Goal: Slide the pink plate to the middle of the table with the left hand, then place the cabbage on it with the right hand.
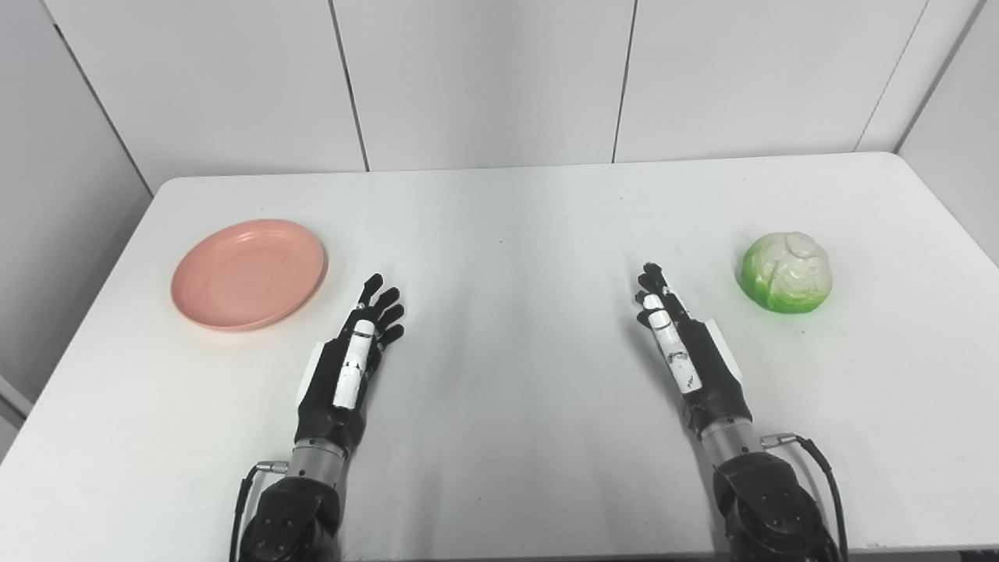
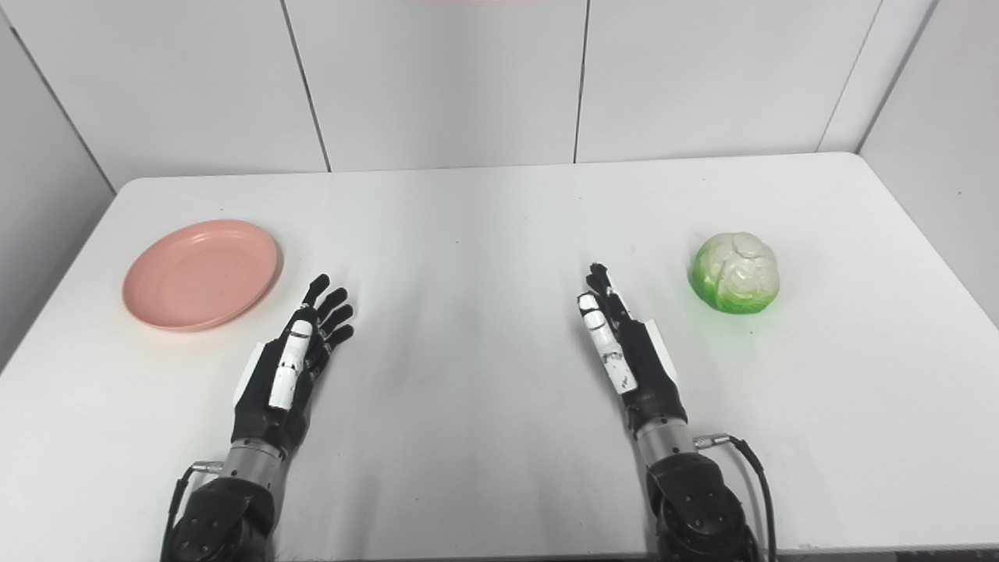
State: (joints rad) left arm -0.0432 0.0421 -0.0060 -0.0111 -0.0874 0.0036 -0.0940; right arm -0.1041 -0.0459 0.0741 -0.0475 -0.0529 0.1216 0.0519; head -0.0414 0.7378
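Two black-and-white robot hands hover low over a white desk (image 1: 499, 234), each arm entering from the bottom edge and reaching forward. The left robot hand (image 1: 355, 351) is stretched out flat, its fingers (image 1: 384, 300) extended and slightly fanned, tips angled up and to the right; it holds nothing. Its fingertips lie just beside the near right rim of the pink plate (image 1: 248, 273) but do not touch it. The plate sits flat at the desk's left side, bare of any load, well away from the middle.

The right robot hand (image 1: 677, 343) is likewise open and empty, turned more on edge, with its fingers (image 1: 652, 285) held close together and pointing up and slightly left. The cabbage (image 1: 786, 272), a round green-and-white head, rests on the desk's right side, near that hand's fingertips yet apart from them.

A cable loops out from each wrist by the desk's near edge. No brand, label or readable writing shows on the hands, the plate, the cabbage or the pale panelled wall (image 1: 484, 78) behind.
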